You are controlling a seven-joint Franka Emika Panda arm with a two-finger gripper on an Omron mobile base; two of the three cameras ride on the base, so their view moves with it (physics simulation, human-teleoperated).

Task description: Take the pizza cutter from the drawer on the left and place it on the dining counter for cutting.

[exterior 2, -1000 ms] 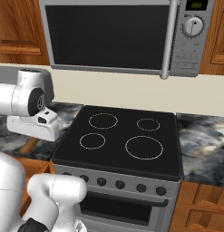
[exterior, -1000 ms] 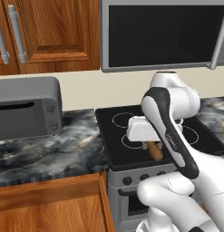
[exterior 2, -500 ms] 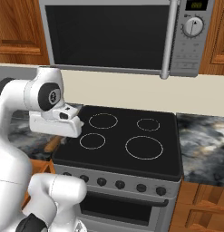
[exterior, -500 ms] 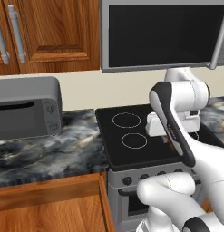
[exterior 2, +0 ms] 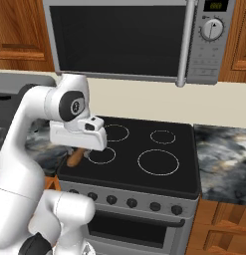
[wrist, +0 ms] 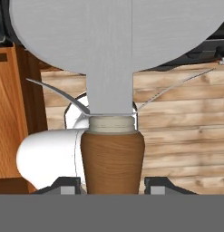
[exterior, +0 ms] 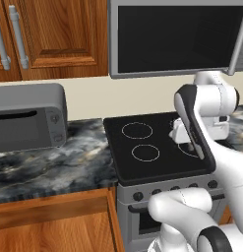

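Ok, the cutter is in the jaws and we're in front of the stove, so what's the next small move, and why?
Probably keep carrying, without opening. The gripper is shut on the pizza cutter, its brown handle poking out below the hand above the floor in front of the stove. What lies below is the floor and my own base, not a dining counter, so I'd swing the arm on away from the stove before lowering.

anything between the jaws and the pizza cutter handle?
Nothing. In the hand view the pizza cutter stands with its brown handle directly between the gripper jaws.
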